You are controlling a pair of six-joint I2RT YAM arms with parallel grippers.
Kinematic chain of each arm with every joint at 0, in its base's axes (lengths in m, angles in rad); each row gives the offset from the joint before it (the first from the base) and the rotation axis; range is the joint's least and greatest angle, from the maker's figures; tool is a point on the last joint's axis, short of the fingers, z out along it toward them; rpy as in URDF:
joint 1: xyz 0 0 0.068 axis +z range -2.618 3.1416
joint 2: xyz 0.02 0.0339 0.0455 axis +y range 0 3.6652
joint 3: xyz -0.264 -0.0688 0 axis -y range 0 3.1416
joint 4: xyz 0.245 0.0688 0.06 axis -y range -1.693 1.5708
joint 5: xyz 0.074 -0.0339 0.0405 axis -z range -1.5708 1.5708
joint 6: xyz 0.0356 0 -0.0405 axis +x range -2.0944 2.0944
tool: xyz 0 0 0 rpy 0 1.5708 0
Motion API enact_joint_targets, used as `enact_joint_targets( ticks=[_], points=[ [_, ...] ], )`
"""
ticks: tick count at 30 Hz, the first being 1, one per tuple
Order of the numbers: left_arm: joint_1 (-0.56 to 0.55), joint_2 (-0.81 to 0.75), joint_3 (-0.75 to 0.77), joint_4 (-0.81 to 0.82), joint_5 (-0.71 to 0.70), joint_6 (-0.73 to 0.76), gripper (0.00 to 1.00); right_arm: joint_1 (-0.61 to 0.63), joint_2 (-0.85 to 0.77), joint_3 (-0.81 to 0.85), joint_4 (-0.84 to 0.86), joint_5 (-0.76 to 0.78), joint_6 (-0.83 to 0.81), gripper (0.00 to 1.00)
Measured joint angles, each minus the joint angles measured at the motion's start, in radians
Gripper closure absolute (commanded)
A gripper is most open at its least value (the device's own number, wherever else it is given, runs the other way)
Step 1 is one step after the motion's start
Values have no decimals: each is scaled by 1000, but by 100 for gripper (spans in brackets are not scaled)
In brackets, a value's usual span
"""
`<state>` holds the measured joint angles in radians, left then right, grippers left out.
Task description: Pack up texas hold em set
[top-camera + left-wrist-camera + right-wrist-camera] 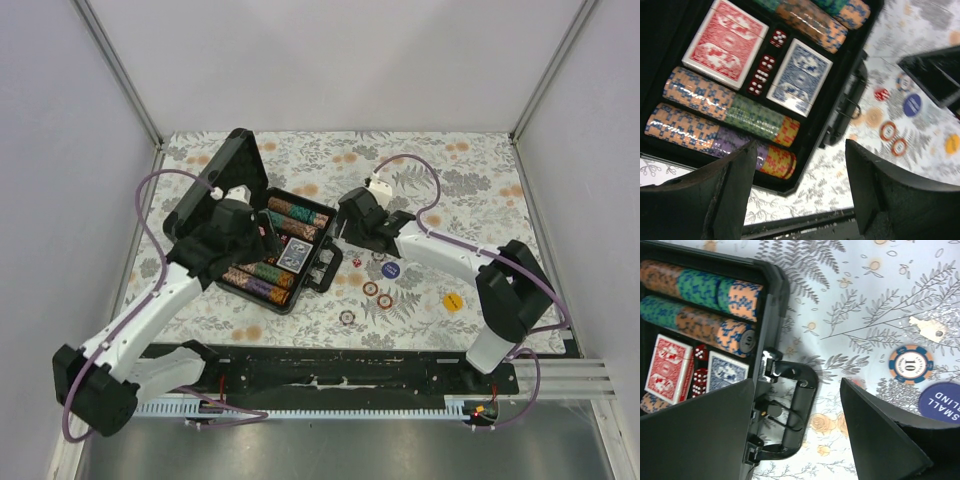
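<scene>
White walls stand close around a table under a floral cloth (480, 180). On its left half lies the black briefcase (771, 295), with its lid (238, 165) upright at the back-left.

The foam tray looks nearly full. It holds the chip rows (730, 107) on both sides, and between them the red deck (725, 40), the blue deck (800, 75) and a line of dice (762, 75).

Not yet packed, on the cloth just right of the handle (790, 405), are:
- one red die (357, 262)
- the blue "SMALL BLIND" button (945, 400)
- a "10" chip (910, 364)
- two red-ringed chips (378, 294)
- another chip (347, 317)
- farther right, a yellow button (453, 301)

I judge the task mostly done. These loose pieces must go in, and then the lid must come down.

The left gripper (800, 190) hangs over the near end of the tray, its fingers spread wide and holding nothing. The right gripper (797, 435) is above the handle side, also wide and empty.

Room is tight at the left wall behind the lid. The cloth is freer at the back and the right. The left arm is over the tray, so it would stand in the way of the lid.
</scene>
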<state>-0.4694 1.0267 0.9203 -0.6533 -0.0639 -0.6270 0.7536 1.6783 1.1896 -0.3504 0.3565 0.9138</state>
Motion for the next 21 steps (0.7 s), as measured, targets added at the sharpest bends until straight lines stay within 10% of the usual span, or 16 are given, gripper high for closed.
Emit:
enact_joint_targets(
  ticks=[21],
  points=[
    [-105, 406, 24, 96, -612, -259, 49, -122, -52, -136, 39, -125, -9, 51]
  ],
)
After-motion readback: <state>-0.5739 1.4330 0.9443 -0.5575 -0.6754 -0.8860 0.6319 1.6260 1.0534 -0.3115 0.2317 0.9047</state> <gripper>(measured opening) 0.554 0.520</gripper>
